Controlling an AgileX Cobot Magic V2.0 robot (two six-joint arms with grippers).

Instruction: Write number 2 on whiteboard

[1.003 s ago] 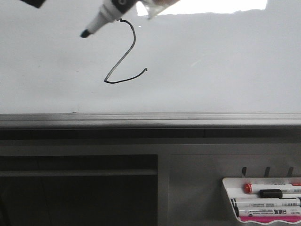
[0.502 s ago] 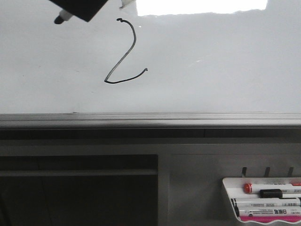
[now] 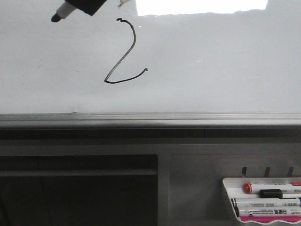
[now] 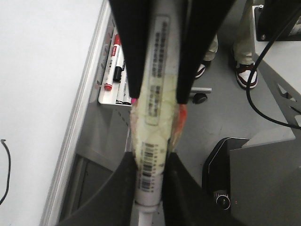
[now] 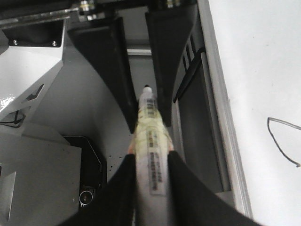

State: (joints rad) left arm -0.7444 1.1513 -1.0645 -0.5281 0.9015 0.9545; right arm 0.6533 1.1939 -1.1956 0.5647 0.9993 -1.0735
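The number 2 [image 3: 123,56] is a thin black line on the whiteboard [image 3: 211,61]; parts of it show in the left wrist view [image 4: 5,169] and the right wrist view [image 5: 282,136]. A taped white marker [image 4: 155,108] is held from both ends. My right gripper is shut on its tip end, and my left gripper is shut on its barrel [image 5: 150,155]. In the front view a black gripper [image 3: 84,4] sits at the top edge, left of the 2. The marker tip [image 3: 57,18] pokes out of it, off the line.
The whiteboard's grey metal rail [image 3: 150,120] runs below the board. A white marker tray [image 3: 263,200] with several markers hangs at the lower right, also in the left wrist view [image 4: 113,80]. A person's shoes [image 4: 244,75] and a black cable [image 4: 263,108] are on the floor.
The marker tip moved up and left, away from the 2. A black gripper came in from the left over the marker. The drawn line is unchanged.
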